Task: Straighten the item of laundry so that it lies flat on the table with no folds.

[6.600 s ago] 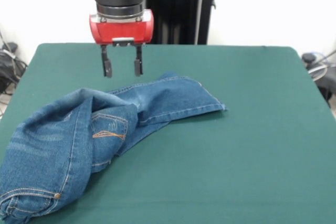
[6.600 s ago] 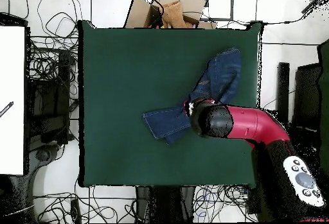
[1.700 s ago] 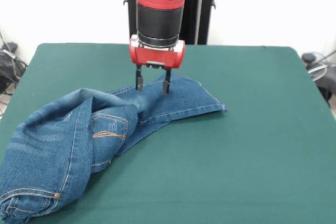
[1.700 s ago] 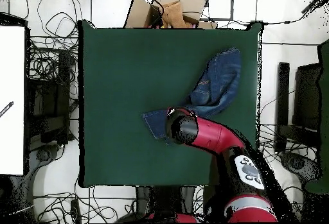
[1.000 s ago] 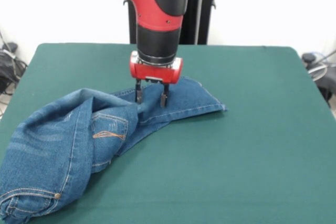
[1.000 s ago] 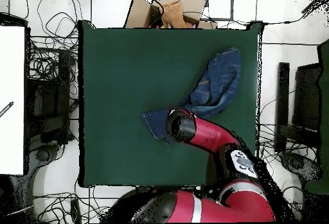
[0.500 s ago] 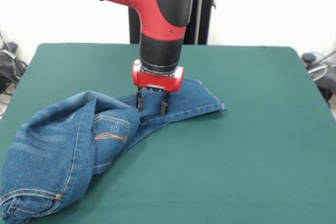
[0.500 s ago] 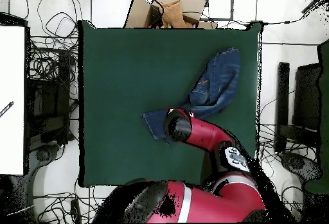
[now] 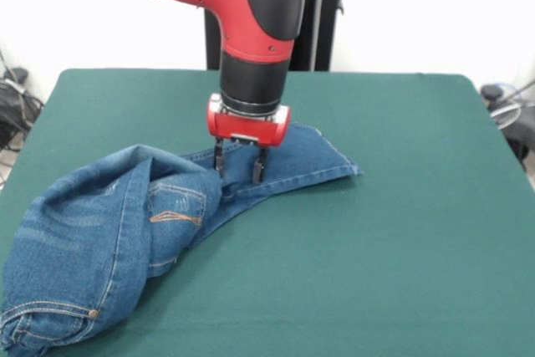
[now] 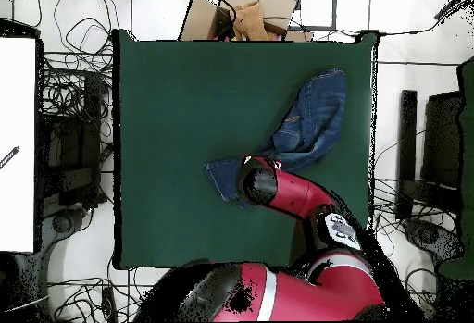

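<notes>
Gripper (image 9: 236, 170) has dropped onto the jeans (image 9: 125, 223), fingers apart astride a leg fold, nothing pinched yet; bunched denim has shifted slightly at the table's (image 9: 401, 248) side, folds remain

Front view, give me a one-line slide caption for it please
Sawyer's open gripper pressing down on the leg of crumpled blue jeans lying on the green table.
</notes>
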You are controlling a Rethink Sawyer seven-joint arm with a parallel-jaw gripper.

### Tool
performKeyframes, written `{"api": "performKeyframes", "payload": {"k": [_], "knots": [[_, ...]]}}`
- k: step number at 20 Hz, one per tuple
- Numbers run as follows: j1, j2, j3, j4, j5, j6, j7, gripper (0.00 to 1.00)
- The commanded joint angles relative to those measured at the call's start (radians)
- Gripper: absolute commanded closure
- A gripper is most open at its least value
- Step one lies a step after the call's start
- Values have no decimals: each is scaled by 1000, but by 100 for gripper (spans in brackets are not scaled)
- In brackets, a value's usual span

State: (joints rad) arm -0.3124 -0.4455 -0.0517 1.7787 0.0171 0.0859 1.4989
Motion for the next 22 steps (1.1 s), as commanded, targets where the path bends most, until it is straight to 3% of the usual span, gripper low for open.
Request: {"api": "performKeyframes", "payload": {"k": [1,22], "knots": [[-20,-47,-1,18,47,0,229,0],[-25,-47,12,55,47,-58,260,0]]}}
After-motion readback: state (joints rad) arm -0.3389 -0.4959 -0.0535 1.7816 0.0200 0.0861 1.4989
